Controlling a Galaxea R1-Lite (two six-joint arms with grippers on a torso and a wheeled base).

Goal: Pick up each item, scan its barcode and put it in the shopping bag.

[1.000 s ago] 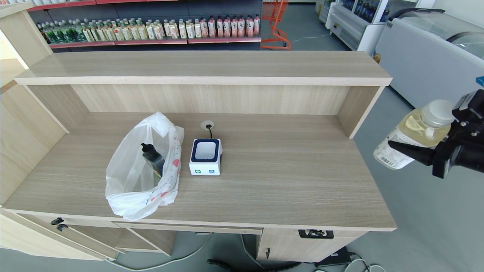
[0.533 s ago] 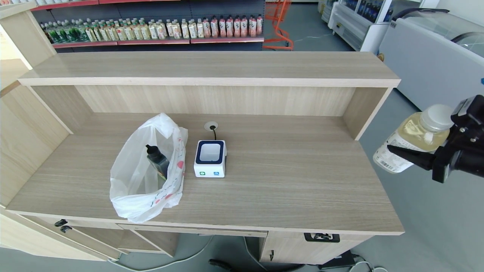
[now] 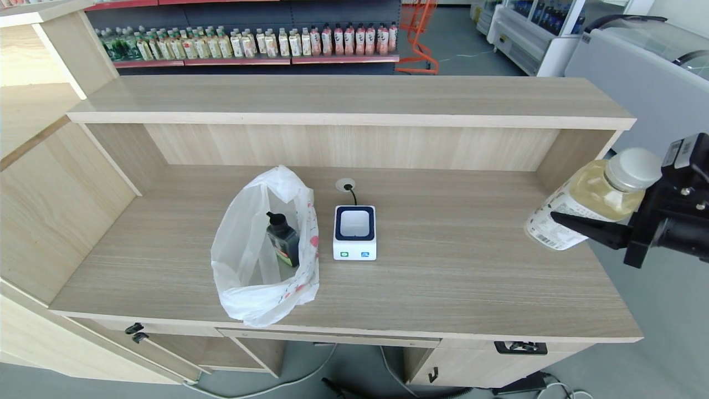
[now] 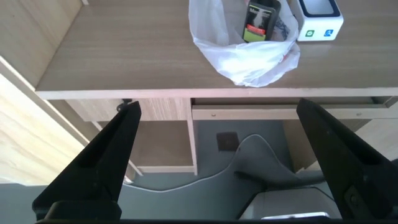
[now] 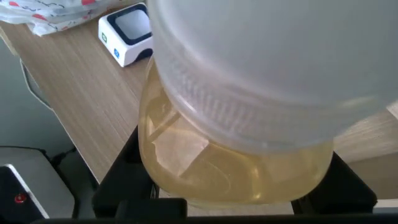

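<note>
My right gripper (image 3: 576, 219) is shut on a clear bottle of yellowish liquid (image 3: 590, 202) with a white cap and label, held tilted above the right end of the wooden counter (image 3: 454, 277). In the right wrist view the bottle (image 5: 242, 124) sits between my fingers (image 5: 124, 180). A white shopping bag (image 3: 260, 266) stands open on the counter with a dark bottle (image 3: 282, 241) inside. The white scanner (image 3: 354, 233) sits just right of the bag. My left gripper (image 4: 217, 106) is open and holds nothing, raised in front of the counter's front edge, with the bag (image 4: 249, 53) beyond it.
A raised wooden ledge (image 3: 349, 100) runs along the back of the counter, with side walls at both ends. The scanner's cable goes into a grommet hole (image 3: 345, 184). Store shelves of bottles (image 3: 249, 44) and freezers (image 3: 637, 61) stand behind.
The head view has shifted, so the counter sits further right in the picture. My right gripper with the bottle has come from beside the counter to over its right end.
</note>
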